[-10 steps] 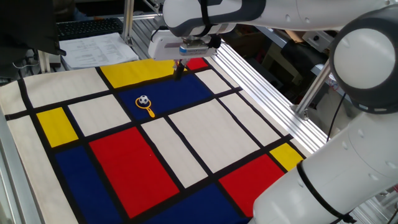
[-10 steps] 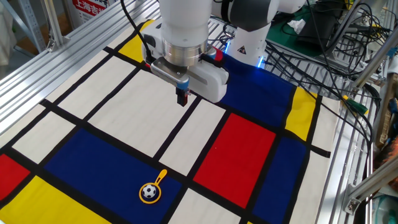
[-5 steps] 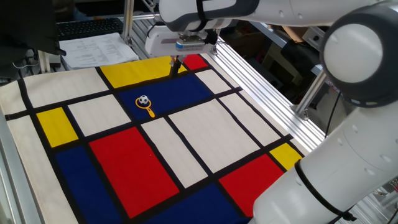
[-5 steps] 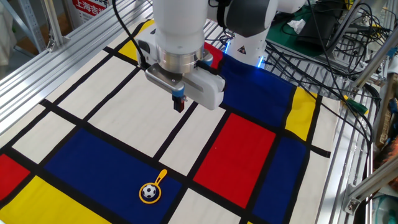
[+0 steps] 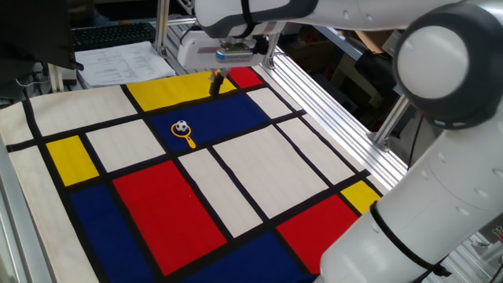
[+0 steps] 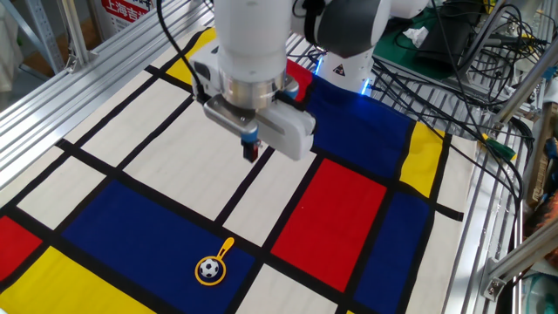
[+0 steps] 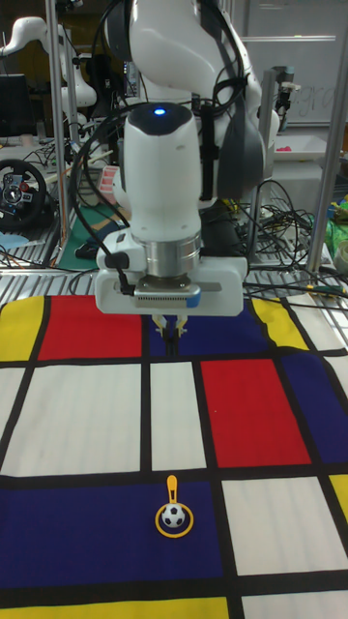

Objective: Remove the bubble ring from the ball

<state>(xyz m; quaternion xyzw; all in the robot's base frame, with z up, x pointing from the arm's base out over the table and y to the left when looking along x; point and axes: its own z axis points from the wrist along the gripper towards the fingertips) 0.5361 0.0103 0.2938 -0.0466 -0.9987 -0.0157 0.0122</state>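
The ball (image 5: 181, 126), tiny, white with black patches, rests on a blue rectangle of the mat (image 5: 267, 165). The yellow-orange bubble ring (image 5: 191, 142) lies flat around it, handle pointing away from the ball. They show again in the other fixed view as ball (image 6: 207, 268) and bubble ring (image 6: 226, 249), and in the tall view as ball (image 7: 172, 516) and bubble ring (image 7: 172, 486). My gripper (image 5: 214, 85) hangs above the mat, well apart from them, pointing straight down, fingers together and holding nothing. It also appears as gripper (image 6: 251, 153) and gripper (image 7: 171, 349).
Aluminium rails (image 5: 330, 102) frame the mat's edges. Papers (image 5: 118, 59) and a keyboard (image 5: 110, 33) lie beyond one end. Cables (image 6: 471, 52) and the robot base (image 6: 349, 61) sit past the opposite end. My own arm (image 5: 440, 157) bulks along one side.
The gripper has shifted a little across the mat toward the ball's side and stays shut. Ball and ring have not moved.
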